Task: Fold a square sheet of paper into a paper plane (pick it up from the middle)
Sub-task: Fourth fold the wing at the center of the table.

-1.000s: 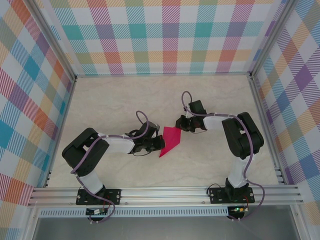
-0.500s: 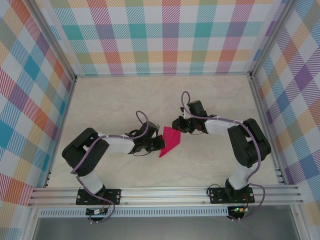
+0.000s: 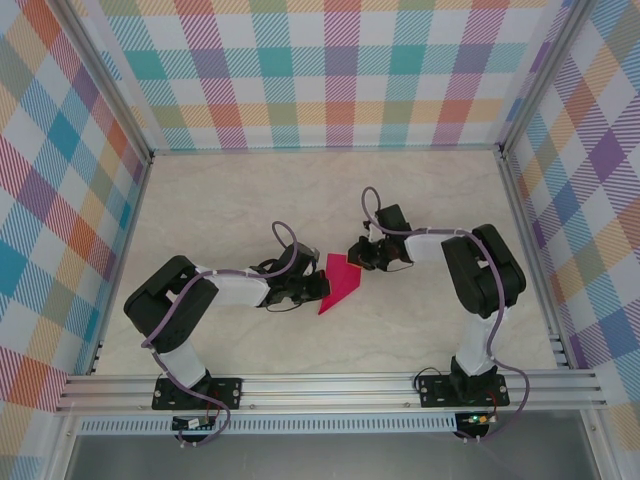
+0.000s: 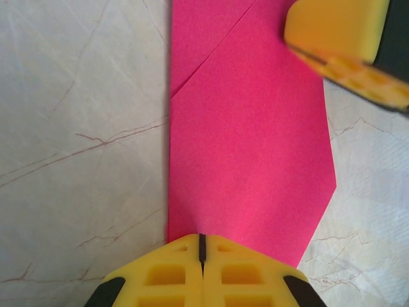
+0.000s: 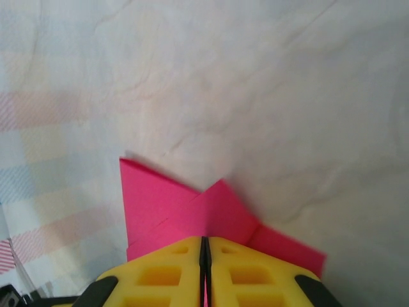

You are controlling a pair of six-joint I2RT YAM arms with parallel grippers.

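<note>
Near the middle of the pale marbled table [image 3: 220,200], a little toward the near side: the paper plane [image 3: 340,282], magenta-pink, only partly folded. Narrow point toward the near left, wide end toward the far right. In the left wrist view, the paper plane [image 4: 249,147] mostly flat on the table, with one slanted crease on the upper layer.

Reaching in low from the left: the left gripper [image 3: 320,285], touching the left edge of the paper plane. Seen from the left wrist, left gripper [image 4: 201,246] with jaws fully together, only a thin dark slit between the yellow fingers, tips resting at the edge of the pink paper. Not possible to tell whether paper is caught between them or only pressed under them.

Coming from the right, at the far right corner of the paper plane: the right gripper [image 3: 357,257]. Seen from the right wrist, right gripper [image 5: 204,246] slightly open, with a fine pink line low in the slit. Beyond the fingertips, two pointed pink corners, one flap a little raised. In the left wrist view, one blurred yellow pad [image 4: 335,29] of this gripper above the far right part of the paper.

Around the table, checked walls [image 3: 340,70] in many colours.
</note>
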